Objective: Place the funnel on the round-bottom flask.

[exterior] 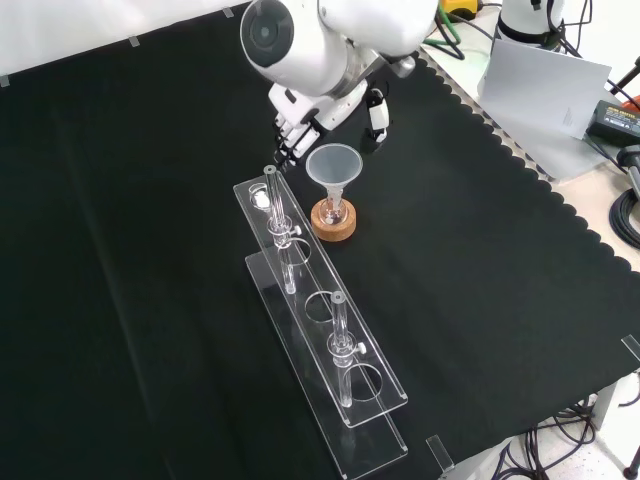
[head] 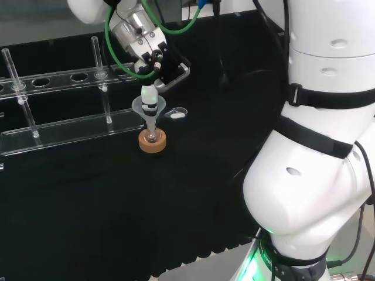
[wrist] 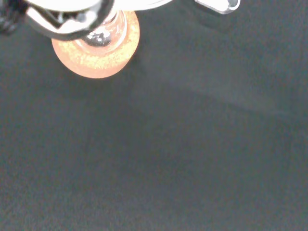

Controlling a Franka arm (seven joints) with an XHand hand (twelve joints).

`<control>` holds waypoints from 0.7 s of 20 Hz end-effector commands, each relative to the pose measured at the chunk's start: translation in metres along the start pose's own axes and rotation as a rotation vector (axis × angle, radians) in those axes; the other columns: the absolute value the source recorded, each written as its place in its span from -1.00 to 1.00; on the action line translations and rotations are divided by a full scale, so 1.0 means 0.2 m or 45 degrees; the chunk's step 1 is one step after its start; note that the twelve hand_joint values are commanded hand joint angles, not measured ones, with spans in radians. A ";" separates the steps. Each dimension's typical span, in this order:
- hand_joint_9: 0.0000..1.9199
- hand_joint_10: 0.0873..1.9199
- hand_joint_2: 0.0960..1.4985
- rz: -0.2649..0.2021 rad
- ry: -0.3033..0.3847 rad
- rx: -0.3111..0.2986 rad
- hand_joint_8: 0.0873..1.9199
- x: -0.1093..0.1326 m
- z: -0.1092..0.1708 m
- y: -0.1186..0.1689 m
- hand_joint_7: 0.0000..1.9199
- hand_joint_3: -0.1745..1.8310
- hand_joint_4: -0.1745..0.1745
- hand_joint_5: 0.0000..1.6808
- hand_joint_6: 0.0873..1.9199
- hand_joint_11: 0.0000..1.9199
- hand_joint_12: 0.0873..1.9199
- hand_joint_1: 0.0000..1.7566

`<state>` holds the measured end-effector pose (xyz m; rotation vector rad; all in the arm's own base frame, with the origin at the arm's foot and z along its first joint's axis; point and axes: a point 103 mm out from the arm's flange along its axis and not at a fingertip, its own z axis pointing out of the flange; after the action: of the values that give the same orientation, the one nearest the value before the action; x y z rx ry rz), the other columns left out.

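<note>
A clear funnel [head: 149, 108] [exterior: 333, 163] stands upright with its stem down in the neck of a small round-bottom flask [head: 152, 137] [exterior: 334, 209]. The flask rests on a cork ring [head: 152, 142] [exterior: 333, 224] [wrist: 96, 50]. The hand [head: 153, 60] [exterior: 310, 112] hovers just above and behind the funnel. One white-tipped finger [head: 149, 95] [exterior: 377, 115] points down close to the funnel's rim. In the front view the fingers look straight and stand a little apart from the funnel on either side. Whether a fingertip touches the rim is unclear.
A long clear rack [head: 64, 126] [exterior: 330, 350] holding two glass tubes lies beside the cork ring. A small clear piece [head: 178, 114] [wrist: 217, 5] lies on the cloth near the funnel. A grey box [exterior: 540, 80] and cables sit beyond the cloth's scalloped edge.
</note>
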<state>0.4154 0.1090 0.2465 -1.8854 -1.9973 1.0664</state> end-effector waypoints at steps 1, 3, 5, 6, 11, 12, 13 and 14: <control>-0.82 -0.26 -0.35 0.023 0.080 -0.069 -0.88 -0.11 -0.06 -0.10 -1.00 -0.18 -0.37 -0.87 -1.00 -0.78 0.42 -0.06; -0.81 -0.26 -0.34 0.019 0.106 -0.092 -0.85 -0.17 -0.07 -0.13 -1.00 -0.18 -0.37 -0.87 -1.00 -0.78 0.42 -0.07; -0.80 -0.26 -0.32 0.012 0.130 -0.167 -0.78 -0.23 -0.07 -0.16 -1.00 -0.20 -0.37 -0.87 -1.00 -0.77 0.43 -0.09; -0.77 -0.28 -0.32 0.015 0.143 -0.198 -0.71 -0.26 -0.06 -0.17 -1.00 -0.21 -0.37 -0.86 -1.00 -0.77 0.42 -0.09; -0.58 -0.34 -0.30 0.032 0.237 -0.233 -0.43 -0.43 -0.01 -0.20 -0.87 -0.22 -0.36 -0.75 -1.00 -0.68 0.40 -0.09; -0.57 -0.35 -0.30 0.034 0.251 -0.249 -0.41 -0.46 0.00 -0.20 -0.86 -0.22 -0.36 -0.75 -1.00 -0.68 0.40 -0.09; -0.56 -0.35 -0.30 0.039 0.260 -0.263 -0.40 -0.48 0.01 -0.20 -0.85 -0.22 -0.36 -0.74 -1.00 -0.67 0.40 -0.09; -0.55 -0.35 -0.30 0.043 0.274 -0.270 -0.39 -0.51 0.01 -0.20 -0.84 -0.22 -0.36 -0.73 -1.00 -0.67 0.40 -0.09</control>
<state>0.4015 0.0539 0.2986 -1.9997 -2.0384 0.7839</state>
